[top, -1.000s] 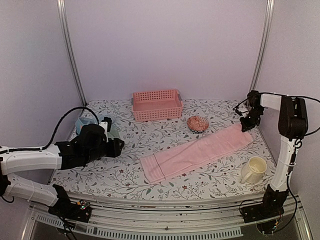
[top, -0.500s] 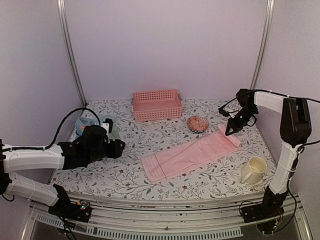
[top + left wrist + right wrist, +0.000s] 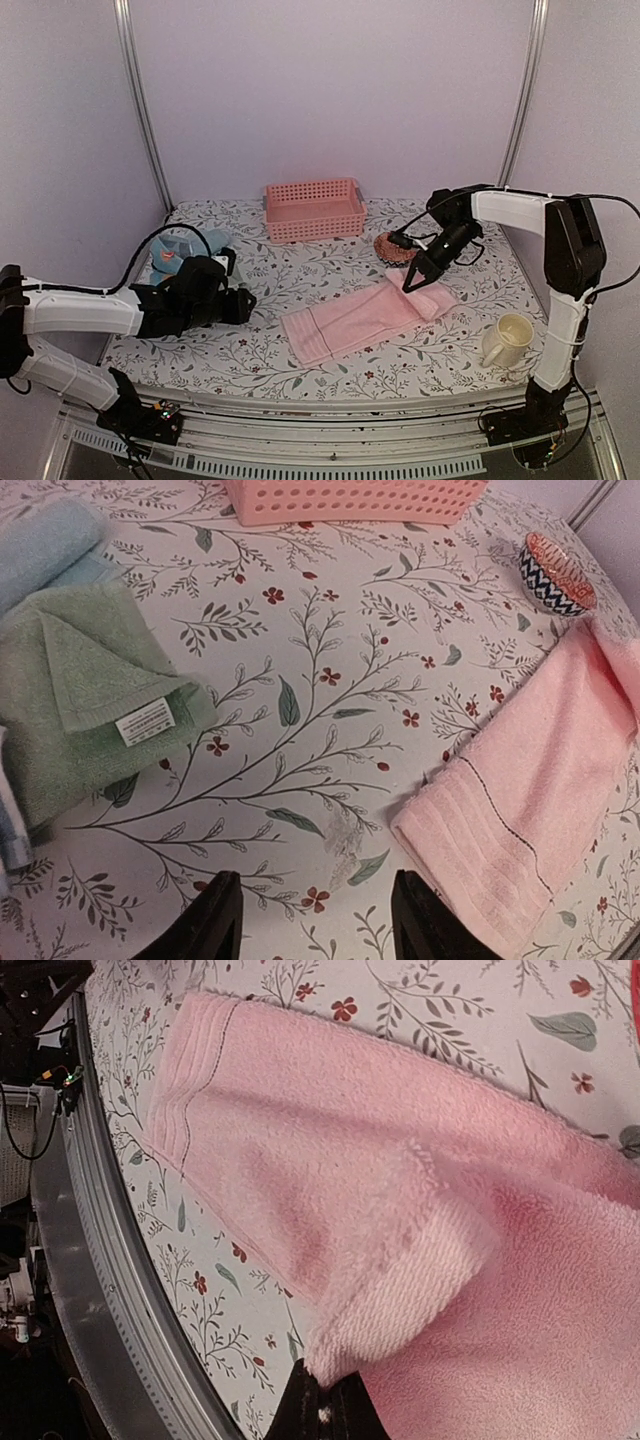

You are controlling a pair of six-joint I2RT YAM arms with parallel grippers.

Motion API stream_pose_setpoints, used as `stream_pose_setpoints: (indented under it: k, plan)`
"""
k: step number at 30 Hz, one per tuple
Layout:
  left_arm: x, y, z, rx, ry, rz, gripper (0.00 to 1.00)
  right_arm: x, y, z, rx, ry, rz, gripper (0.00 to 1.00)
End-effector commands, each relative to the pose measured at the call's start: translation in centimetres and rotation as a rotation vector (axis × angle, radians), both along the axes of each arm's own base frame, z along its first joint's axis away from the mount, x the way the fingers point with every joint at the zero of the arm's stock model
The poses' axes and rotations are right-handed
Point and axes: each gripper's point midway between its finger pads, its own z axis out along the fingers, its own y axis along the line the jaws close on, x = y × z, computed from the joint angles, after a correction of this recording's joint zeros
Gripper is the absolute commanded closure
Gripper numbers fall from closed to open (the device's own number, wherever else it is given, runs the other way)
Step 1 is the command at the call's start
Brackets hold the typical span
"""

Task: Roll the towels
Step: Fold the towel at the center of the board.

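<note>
A long pink terry towel [image 3: 350, 318] lies slantwise across the middle of the flower-printed tabletop [image 3: 300, 270], its near end flat, with a stitched border showing. Its far end is turned back over itself, so that a fold sits on top of the rest of the cloth. The right claw [image 3: 412, 284] is pressed together on that turned-back end; the right wrist view shows its dark fingertips [image 3: 320, 1408] pinching a corner of the pink pile just above the flat part of the towel.

The left claw [image 3: 314, 880] hangs low over the tabletop with its two fingers spread and nothing between them. It is over bare print, between the near end of the pink towel on its right and a folded sage green towel [image 3: 90, 700] with a white care label on its left. A plain light blue towel [image 3: 45, 550] lies bunched just beyond the green one, touching it.

A pink slatted plastic basket [image 3: 315, 210] stands at the far side of the tabletop, well apart from both claws. A small patterned bowl with a reddish rim [image 3: 557, 575] sits near the far end of the pink towel, partly hidden by the right arm in the top view. A cream mug [image 3: 507, 340] stands at the near right, beside the right arm.
</note>
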Motion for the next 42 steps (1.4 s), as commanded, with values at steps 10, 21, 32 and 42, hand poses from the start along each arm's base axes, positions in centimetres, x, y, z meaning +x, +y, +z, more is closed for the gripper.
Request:
stream_pose_setpoints:
  k: [10, 21, 32, 42]
  plan:
    - [-1.4, -1.2, -2.7, -0.087, 0.141, -0.011, 0.54, -0.1, 10.4, 1.7, 0.203, 0.088, 0.091, 0.97]
    - [-3.3, -2.4, -4.9, -0.193, 0.241, -0.038, 0.63, -3.3, 17.0, 1.5, 0.24, 0.144, 0.172, 0.97]
    - [-4.2, -3.8, -5.5, -0.242, 0.279, -0.075, 0.66, -5.4, 21.1, -1.3, 0.178, 0.199, 0.167, 0.97]
    - [-5.7, -5.4, -6.7, -0.305, 0.323, -0.127, 0.74, -6.4, 23.0, -3.6, 0.189, 0.294, 0.157, 0.97]
